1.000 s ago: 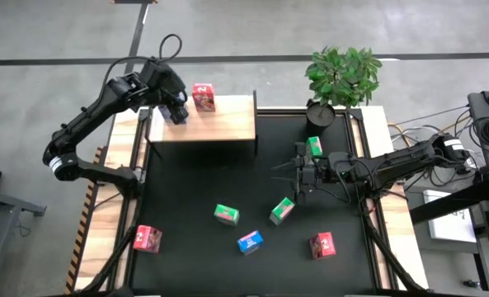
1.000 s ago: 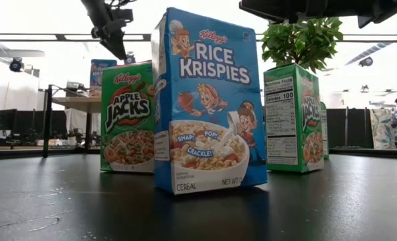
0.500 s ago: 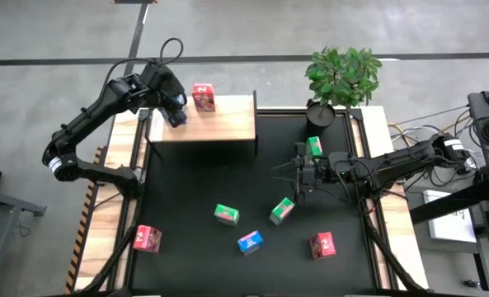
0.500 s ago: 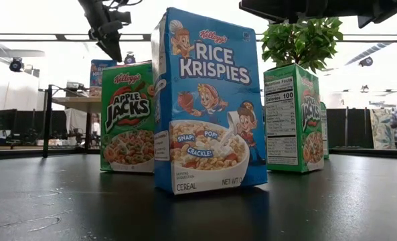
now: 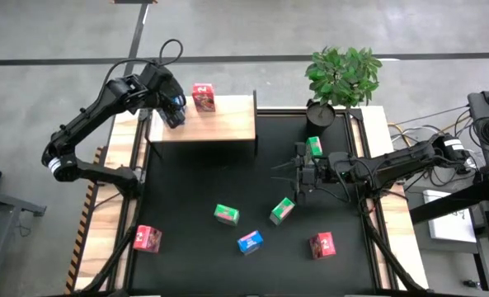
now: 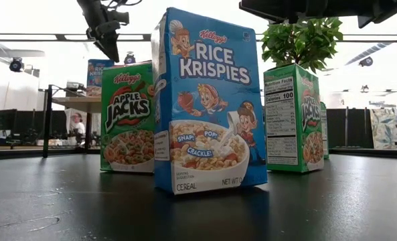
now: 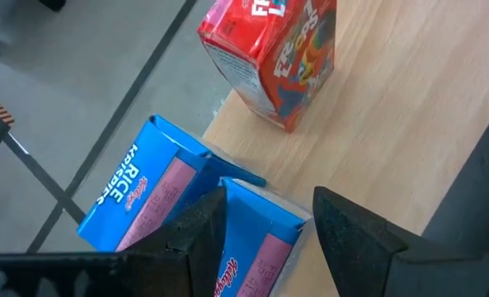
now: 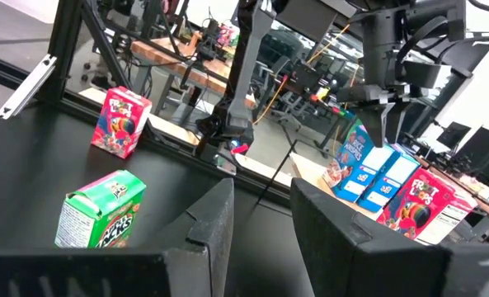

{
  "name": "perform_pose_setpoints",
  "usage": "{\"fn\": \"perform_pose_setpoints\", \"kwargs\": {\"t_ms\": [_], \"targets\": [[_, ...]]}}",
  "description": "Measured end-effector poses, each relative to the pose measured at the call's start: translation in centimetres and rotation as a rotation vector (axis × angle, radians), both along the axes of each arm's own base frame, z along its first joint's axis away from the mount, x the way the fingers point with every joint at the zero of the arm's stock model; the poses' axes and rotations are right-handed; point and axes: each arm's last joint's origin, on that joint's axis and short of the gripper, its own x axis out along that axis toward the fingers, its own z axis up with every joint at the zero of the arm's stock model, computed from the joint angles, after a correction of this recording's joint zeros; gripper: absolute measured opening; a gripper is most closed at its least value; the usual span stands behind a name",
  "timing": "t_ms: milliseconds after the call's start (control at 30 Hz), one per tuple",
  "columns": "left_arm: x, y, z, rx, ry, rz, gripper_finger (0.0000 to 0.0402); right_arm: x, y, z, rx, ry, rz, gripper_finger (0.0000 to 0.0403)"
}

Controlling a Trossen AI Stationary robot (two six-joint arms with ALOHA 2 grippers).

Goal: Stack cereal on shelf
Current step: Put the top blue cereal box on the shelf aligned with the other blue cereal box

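The pale wooden shelf [image 5: 215, 124] stands at the table's far left. On it are a red cereal box [image 5: 203, 96] and two blue boxes [image 7: 157, 206] side by side at its left edge, upright on their bases. My left gripper [image 5: 175, 111] hangs open just above them, its fingers on either side of the nearer blue box's top [image 7: 256, 219]. My right gripper [image 5: 300, 175] is open and empty over the mat, next to a green box [image 5: 313, 147]. Three green boxes [image 5: 226, 214] [image 5: 282, 210], a blue one [image 5: 250, 242] and two red ones [image 5: 322, 244] [image 5: 148, 239] stand on the black mat.
A potted plant [image 5: 341, 78] stands at the far edge, right of the shelf. The low view is filled by the blue box [image 6: 208, 100] and two green boxes [image 6: 126, 117] [image 6: 295, 117]. People show in the room behind the table.
My left gripper has moved a little left and slightly down at the blue boxes on the shelf, staying open. A blue box on the shelf has shifted a little to the left; the other boxes have kept still.
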Motion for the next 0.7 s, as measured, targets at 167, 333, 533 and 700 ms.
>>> {"fn": "perform_pose_setpoints", "kwargs": {"t_ms": [167,333,533,700], "targets": [[-0.2,-0.4,0.3,0.009,-0.009,-0.008,0.0164,0.0,0.0,0.0,0.000,0.000,0.000,0.0112],[-1.6,-1.7,1.0,0.024,0.013,-0.042,0.0165,0.0,0.0,0.0,0.001,0.000,0.000,0.0112],[-3.9,-3.8,1.4,-0.014,0.077,-0.065,0.0165,0.0,0.0,0.0,0.001,0.000,0.000,0.0112],[-4.8,-4.5,1.2,-0.039,0.161,-0.058,0.0162,0.0,0.0,0.0,0.000,0.000,0.000,0.0112]]}}
